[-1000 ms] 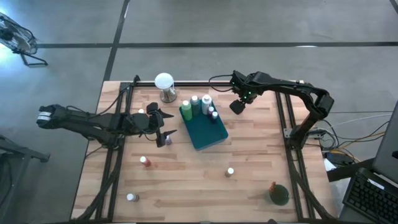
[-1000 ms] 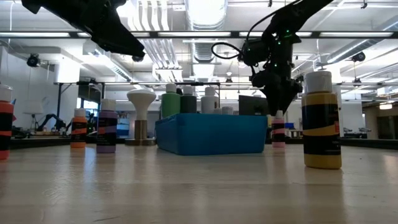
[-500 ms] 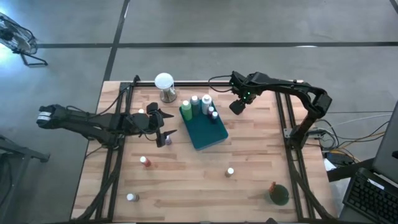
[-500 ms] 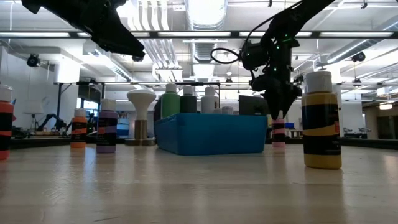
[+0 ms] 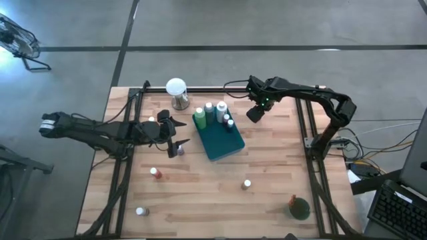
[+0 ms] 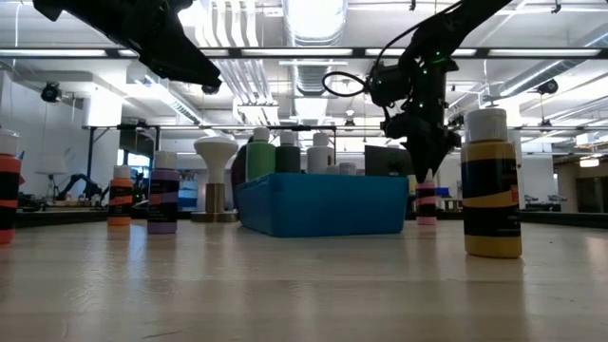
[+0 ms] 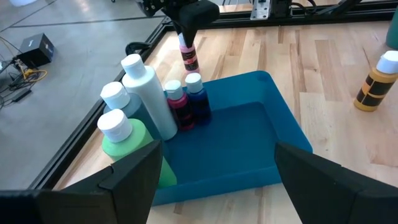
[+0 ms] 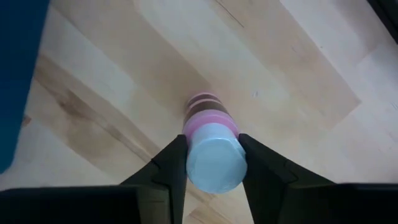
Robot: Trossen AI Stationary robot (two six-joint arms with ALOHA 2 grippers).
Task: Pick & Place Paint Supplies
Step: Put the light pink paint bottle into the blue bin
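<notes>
A small pink bottle with a white cap (image 8: 211,155) stands on its base on the table, just right of the teal tray (image 5: 223,145). My right gripper (image 5: 254,115) is over it, shut on its cap. It also shows in the left wrist view as the pink bottle (image 7: 188,57) and in the low view as the pink bottle (image 6: 424,201). At the tray's far end stand a green bottle (image 7: 127,146), a tall white bottle (image 7: 148,93), a magenta bottle (image 7: 176,104) and a blue bottle (image 7: 194,99). My left gripper (image 7: 214,180) hovers open to the left of the tray. My right gripper holds the pink bottle by its white cap (image 8: 212,167), pinched between the two fingers (image 8: 174,171). The fingers come from above and point down. The bottle is upright, with its base on the table (image 6: 424,220).
Loose bottles stand around the table: a purple one (image 5: 172,152) by my left gripper, an orange-red one (image 5: 155,173), a white one (image 5: 140,211) and a yellow one (image 5: 247,184). A white globe on a metal base (image 5: 177,92) stands at the far edge. A green round object (image 5: 299,209) sits at the near right.
My right gripper has come down a little over the pink bottle, so its fingers now stand at the cap. The bottle has stayed where it was.
</notes>
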